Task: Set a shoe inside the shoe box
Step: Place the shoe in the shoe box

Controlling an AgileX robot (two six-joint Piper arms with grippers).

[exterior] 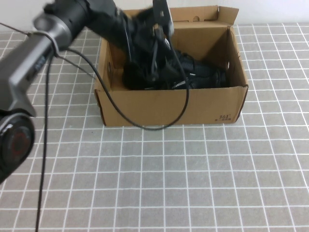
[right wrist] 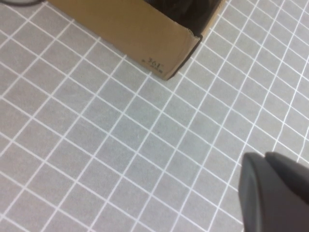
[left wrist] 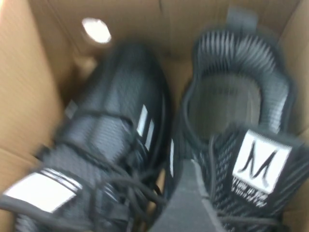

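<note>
The black knit sneaker (left wrist: 111, 140) with silvery stripes lies inside the brown corrugated cardboard shoe box (exterior: 169, 107), upper centre of the high view, beside its white-tagged mate (left wrist: 241, 145). The left pincer (exterior: 145, 58) hangs in the box, the right pincer (right wrist: 275, 193) over the grey tiled surface (exterior: 193, 183); neither one's spread can be told.

Inside the brown corrugated cardboard shoe box (exterior: 169, 108), the left gripper (exterior: 145, 72) merges into the dark mass of the black knit sneaker (left wrist: 111, 145). The right gripper (right wrist: 275, 193) shows only a dark corner.
</note>
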